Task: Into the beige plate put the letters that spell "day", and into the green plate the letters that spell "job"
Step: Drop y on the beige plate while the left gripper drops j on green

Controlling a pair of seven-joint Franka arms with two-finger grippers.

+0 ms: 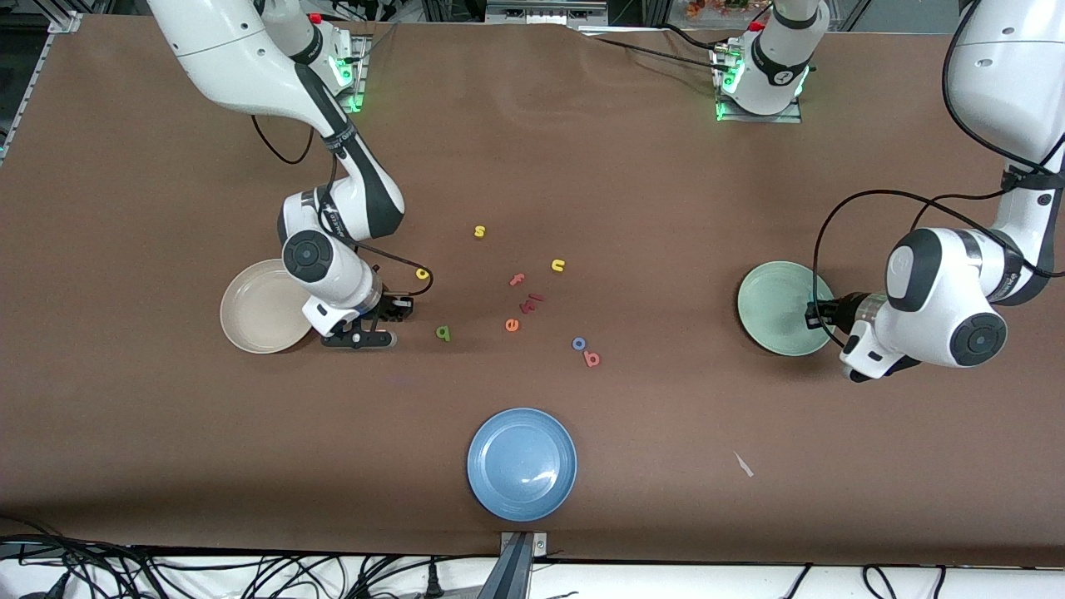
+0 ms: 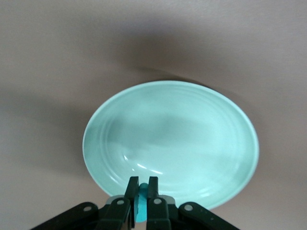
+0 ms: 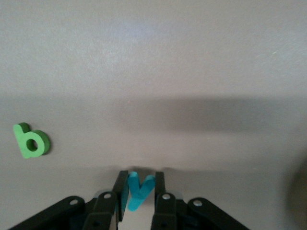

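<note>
Green plate [image 1: 770, 299] at the left arm's end of the table; beige plate [image 1: 254, 316] at the right arm's end, both bare inside. Blue plate [image 1: 522, 463] nearest the front camera, mid-table.

Left gripper [image 2: 143, 184] hangs over the rim of the green plate, fingers [image 2: 132, 186] clenched on a teal letter, the "j" [image 2: 142, 201], pinched between the tips.

Right gripper [image 3: 138, 184] is low at the table just beside the beige plate, on the side toward mid-table. Its fingers [image 3: 120, 188] grasp the teal "y" [image 3: 138, 190].

Green "q" [image 1: 443, 333] lies on the table near the right gripper's fingertips, apart from them. Yellow "d" [image 1: 422, 273] is close by the same gripper, farther from the front camera.

Blue "o" [image 1: 579, 343] and pinkish-red "b" [image 1: 592, 358] touch or nearly touch mid-table, well apart from both grippers.

Other letters loose mid-table: yellow "s" [image 1: 479, 231], yellow "u" [image 1: 558, 265], pink "f" [image 1: 517, 279], orange "e" [image 1: 512, 324].
</note>
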